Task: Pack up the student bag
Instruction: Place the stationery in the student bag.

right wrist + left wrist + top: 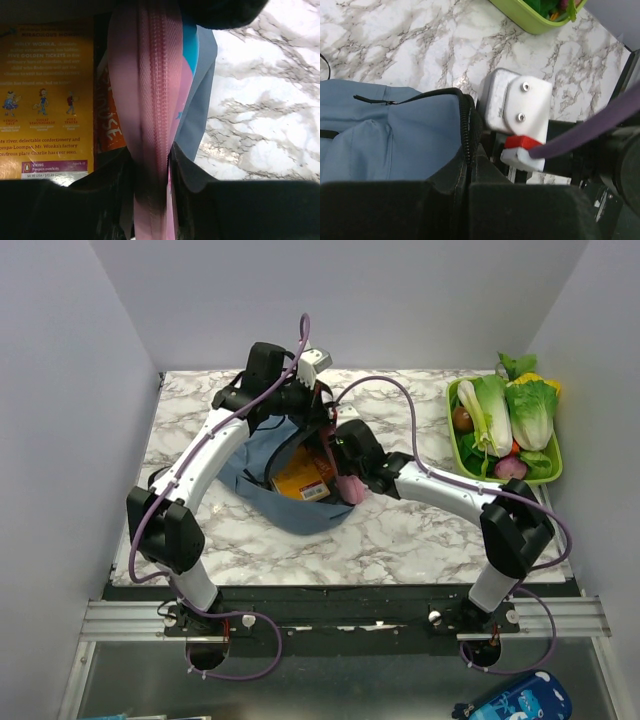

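Note:
The student bag (300,510), dusty-blue fabric, lies open in the middle of the marble table. My left gripper (318,415) is shut on the black zipper rim of the bag (385,135) at its far side, holding the mouth up; the jaws (468,170) pinch the rim tight. My right gripper (350,485) hangs over the bag's right edge, partly open around a pink pencil case (150,90) that stands on end between the fingers, its zipper facing the camera. A yellow book (47,100) and an orange one (107,125) lie inside the bag.
A green tray (552,475) of toy vegetables stands at the table's far right, and its corner (530,20) shows in the left wrist view. The right arm's white wrist mount (517,102) sits close beside my left gripper. A bright blue pouch (520,702) lies off the table, bottom right.

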Robot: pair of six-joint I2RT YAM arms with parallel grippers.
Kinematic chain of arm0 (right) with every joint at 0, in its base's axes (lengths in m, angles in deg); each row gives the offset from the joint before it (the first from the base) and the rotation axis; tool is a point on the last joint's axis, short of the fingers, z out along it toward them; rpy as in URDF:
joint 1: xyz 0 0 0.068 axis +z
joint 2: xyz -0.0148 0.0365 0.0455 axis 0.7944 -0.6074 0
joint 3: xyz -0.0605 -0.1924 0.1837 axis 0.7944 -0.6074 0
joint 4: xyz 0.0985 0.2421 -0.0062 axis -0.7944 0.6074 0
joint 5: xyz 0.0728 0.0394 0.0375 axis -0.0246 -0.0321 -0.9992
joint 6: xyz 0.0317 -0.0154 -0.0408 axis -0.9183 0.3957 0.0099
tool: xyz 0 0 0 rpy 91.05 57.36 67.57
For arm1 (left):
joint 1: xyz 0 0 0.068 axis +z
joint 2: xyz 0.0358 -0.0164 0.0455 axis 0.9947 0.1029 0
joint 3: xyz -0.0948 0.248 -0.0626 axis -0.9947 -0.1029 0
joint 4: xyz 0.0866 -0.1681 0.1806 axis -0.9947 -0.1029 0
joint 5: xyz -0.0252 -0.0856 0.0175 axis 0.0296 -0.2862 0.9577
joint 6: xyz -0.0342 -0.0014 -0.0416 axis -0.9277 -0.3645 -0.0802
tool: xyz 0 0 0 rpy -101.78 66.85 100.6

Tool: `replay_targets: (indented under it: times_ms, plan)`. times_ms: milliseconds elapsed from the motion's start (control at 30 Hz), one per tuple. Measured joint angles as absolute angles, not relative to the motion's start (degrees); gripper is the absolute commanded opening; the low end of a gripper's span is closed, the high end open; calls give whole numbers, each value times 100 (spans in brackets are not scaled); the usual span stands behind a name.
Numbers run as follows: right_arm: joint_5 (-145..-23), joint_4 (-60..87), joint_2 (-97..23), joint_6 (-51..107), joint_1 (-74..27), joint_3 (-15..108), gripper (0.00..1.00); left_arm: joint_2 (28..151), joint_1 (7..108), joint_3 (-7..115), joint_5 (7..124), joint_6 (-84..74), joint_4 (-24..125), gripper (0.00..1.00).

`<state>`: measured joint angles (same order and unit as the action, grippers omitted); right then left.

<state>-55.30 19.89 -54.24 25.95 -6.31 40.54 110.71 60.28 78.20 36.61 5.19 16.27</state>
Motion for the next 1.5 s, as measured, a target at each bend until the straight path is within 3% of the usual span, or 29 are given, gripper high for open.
replay_targets:
  times_ms: [400, 733, 1033, 1200, 1300, 1333, 1433, 1500]
  plan:
    - [-7197, 1423, -5326, 2237, -1101, 3746, 49, 10940, 6017, 7503, 3543, 665, 1568, 0]
    - [-8441, 1337, -5194, 1625, -1090, 3740, 83, 10923, 6013, 7503, 3406, 757, 1504, 0]
    - [-8467, 1221, -4799, 1463, -1250, 3399, 88, 10831, 5930, 7503, 3237, 781, 1504, 0]
    - [-8305, 1068, -4631, 1170, -1390, 2859, 73, 10737, 5921, 7507, 3189, 847, 1404, 0]
    - [-8205, 817, -4475, 917, -1399, 2450, 56, 10702, 5914, 7509, 3150, 884, 1310, 0]
    - [-8161, 769, -4432, 888, -1399, 2378, 45, 10684, 5910, 7509, 3132, 899, 1281, 0]
    - [-7999, 642, -4429, 764, -1399, 2382, 25, 10652, 5886, 7509, 3089, 919, 1248, 0]
    - [-7943, 649, -4556, 727, -1405, 2503, 23, 10645, 5860, 7509, 3056, 921, 1238, 0]
